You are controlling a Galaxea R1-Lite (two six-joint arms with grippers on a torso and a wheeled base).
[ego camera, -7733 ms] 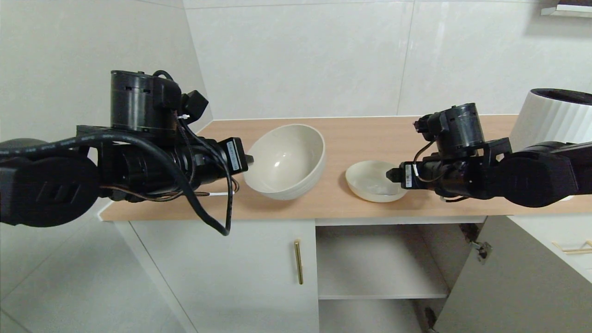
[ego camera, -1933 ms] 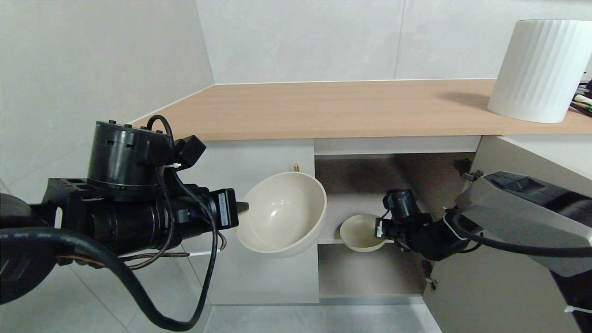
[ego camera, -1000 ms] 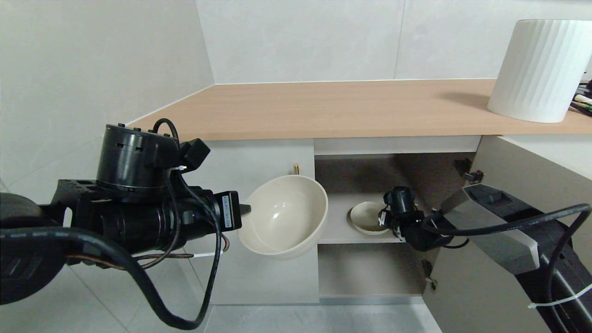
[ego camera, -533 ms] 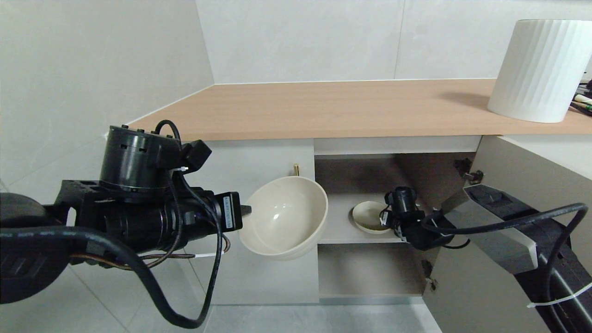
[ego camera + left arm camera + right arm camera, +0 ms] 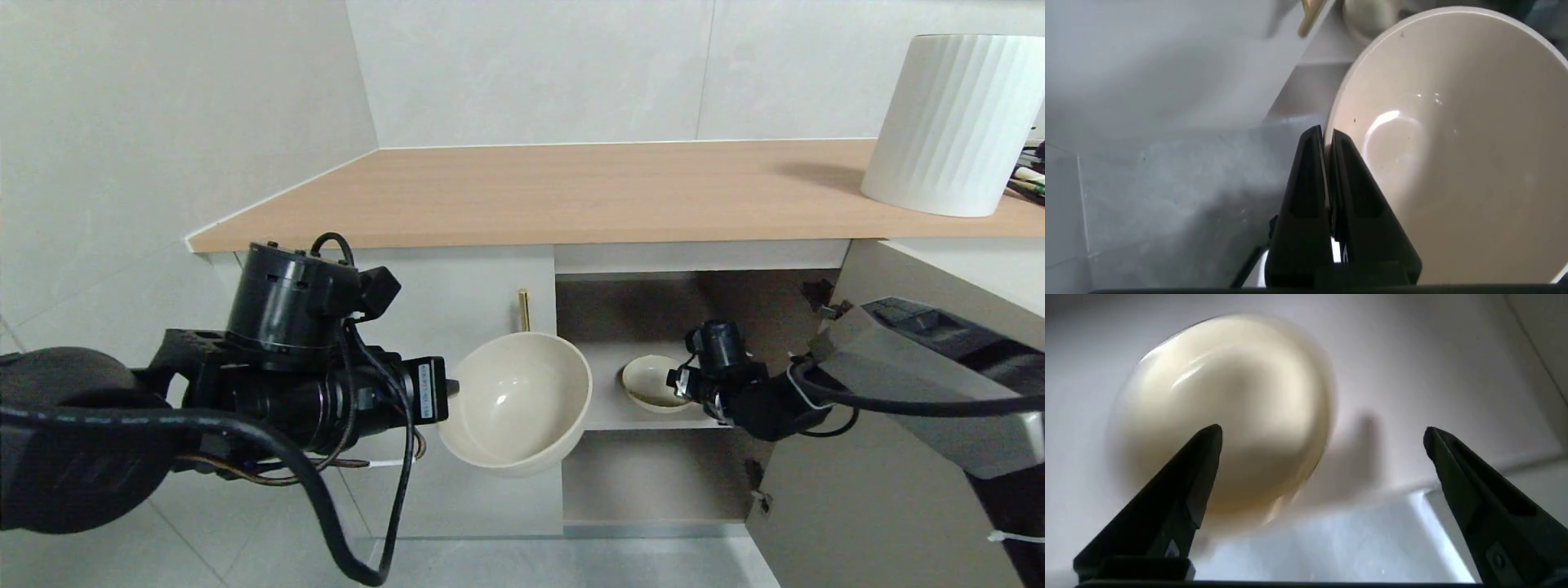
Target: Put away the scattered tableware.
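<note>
The left gripper (image 5: 1328, 137) has its two black fingers pressed tight on the rim of the large cream bowl (image 5: 518, 400), one finger inside the wall and one outside. In the head view that bowl hangs in the air at lower centre of the frame, tipped so that its opening faces up, toward the camera and a little to the left, in front of the closed cabinet door with the gold handle (image 5: 523, 309)

The right gripper (image 5: 1323, 434) is spread wide. Its fingers stand to either side of the right rim of the small cream bowl (image 5: 1233, 400), and whether either pad touches the bowl cannot be told. The small bowl sits upright on the pale shelf (image 5: 608, 412) inside the open cabinet, right of centre in the head view, with the right gripper just beside it on its right

A white label (image 5: 424, 390) sits on the left arm just behind the fingers; its print is too small to read

Above, at upper right of the head view, a white ribbed container (image 5: 951, 122) stands on the wooden countertop (image 5: 571, 192)
</note>
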